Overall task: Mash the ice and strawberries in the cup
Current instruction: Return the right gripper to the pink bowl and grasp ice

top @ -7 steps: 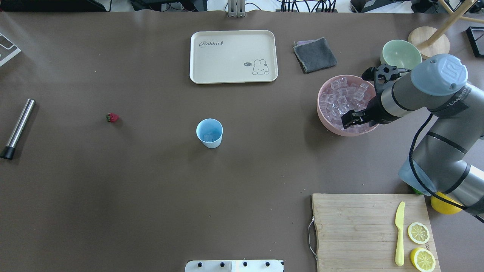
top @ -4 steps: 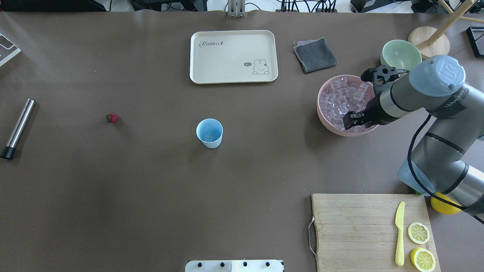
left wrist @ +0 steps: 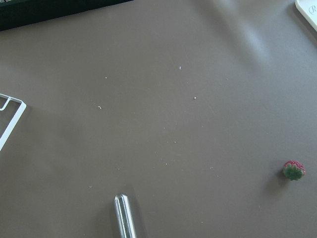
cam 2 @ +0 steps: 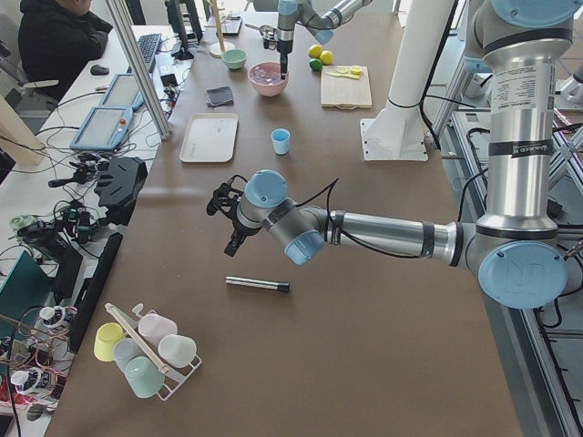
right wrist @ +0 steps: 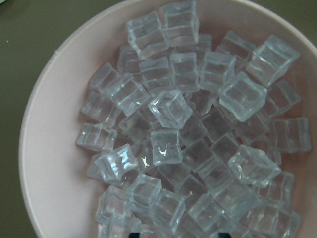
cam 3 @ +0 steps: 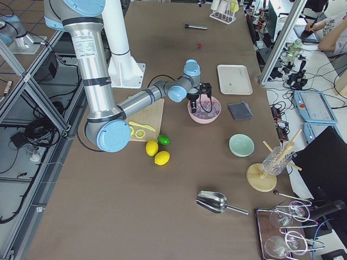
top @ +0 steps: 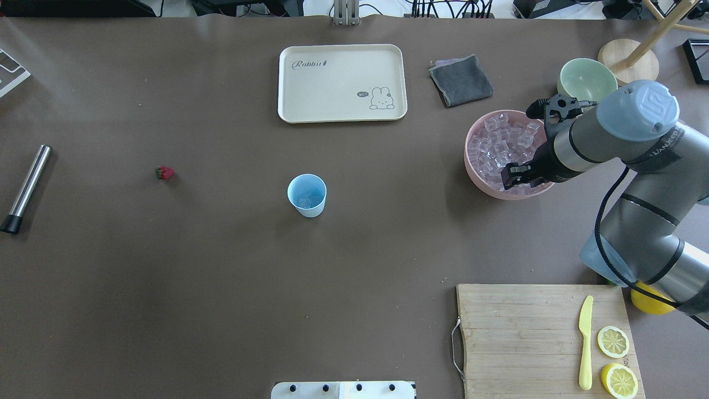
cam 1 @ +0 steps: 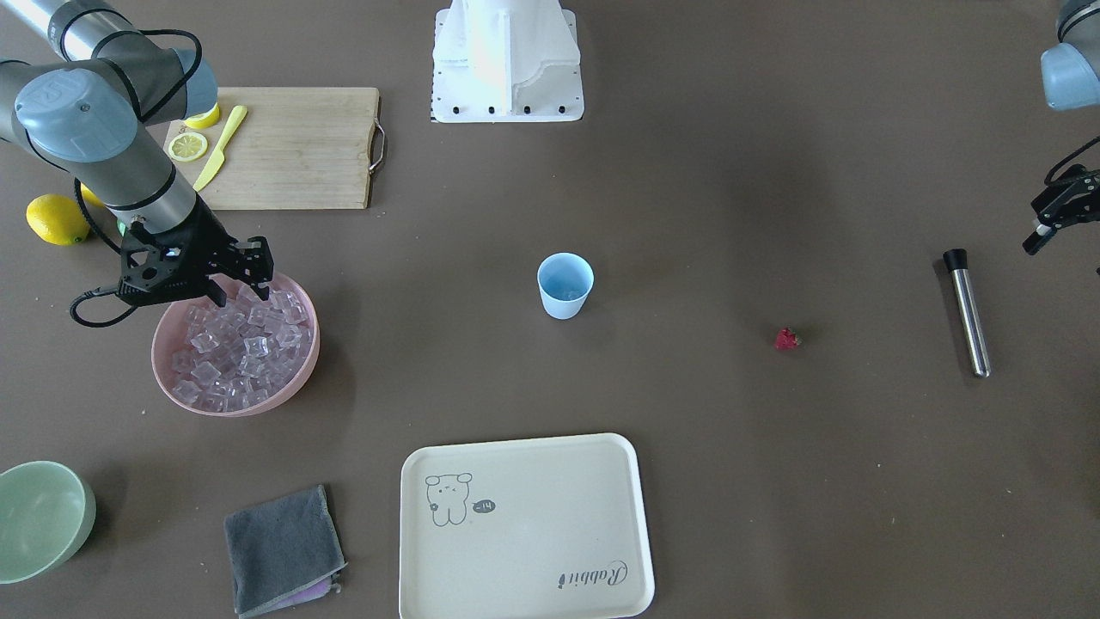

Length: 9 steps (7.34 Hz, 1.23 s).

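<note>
My right pincer (cam 1: 241, 285) hangs over the ice, fingers apart and holding nothing

In the wrist view both fingertips show at the lower edge with a wide gap, just above the ice (right wrist: 168, 144), which is heaped in the pink bowl (right wrist: 44, 163); I think the broad bowl gives the fingers room to come down around one cube. The cup (top: 307, 194) stands upright in the middle of the counter (top: 221, 277), well apart from the bowl, probably so that both arms can reach it. The strawberry (top: 164, 173) lies alone on the left arm's side, with the steel rod (top: 26, 187) further out. The left pincer (cam 1: 1050, 222) waits near that rod, and I cannot tell if it is wide or narrow. On the tray (top: 342, 83) I can read "Rabbit"
</note>
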{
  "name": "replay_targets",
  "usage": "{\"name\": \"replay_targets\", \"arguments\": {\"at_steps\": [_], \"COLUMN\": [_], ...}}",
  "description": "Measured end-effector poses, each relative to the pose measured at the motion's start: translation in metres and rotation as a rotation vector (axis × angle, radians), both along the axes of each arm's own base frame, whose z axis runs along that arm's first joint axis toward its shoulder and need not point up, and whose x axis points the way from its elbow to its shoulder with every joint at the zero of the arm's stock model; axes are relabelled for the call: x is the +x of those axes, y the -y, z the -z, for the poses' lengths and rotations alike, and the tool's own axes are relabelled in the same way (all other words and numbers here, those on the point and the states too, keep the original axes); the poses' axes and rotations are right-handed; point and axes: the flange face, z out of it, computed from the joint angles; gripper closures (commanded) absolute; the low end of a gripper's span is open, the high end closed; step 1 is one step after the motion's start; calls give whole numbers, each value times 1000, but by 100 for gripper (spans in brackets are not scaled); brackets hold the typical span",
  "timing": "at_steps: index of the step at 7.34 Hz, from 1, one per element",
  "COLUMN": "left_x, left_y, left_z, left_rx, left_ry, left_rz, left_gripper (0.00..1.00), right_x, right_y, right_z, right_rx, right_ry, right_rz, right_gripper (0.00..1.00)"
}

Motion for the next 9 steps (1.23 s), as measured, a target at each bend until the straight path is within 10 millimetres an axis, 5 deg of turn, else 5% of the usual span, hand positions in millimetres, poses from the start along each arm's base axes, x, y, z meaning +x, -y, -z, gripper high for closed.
{"name": "replay_targets", "arguments": {"at_steps": [5,9], "left_x": [1,1], "left_y": [1,7], "left_z": [1,4], "left_rx": [0,8], "left_ry": [0,5], "left_rz": [-1,7], "left_gripper": [2,2], "right_x": [-6,-10], "right_y": [-5,-6], "right_z": [2,1], "right_rx": [-24,-22], "right_ry": [6,3], "right_rz": [-13,-10], "right_gripper": [51,69]}}
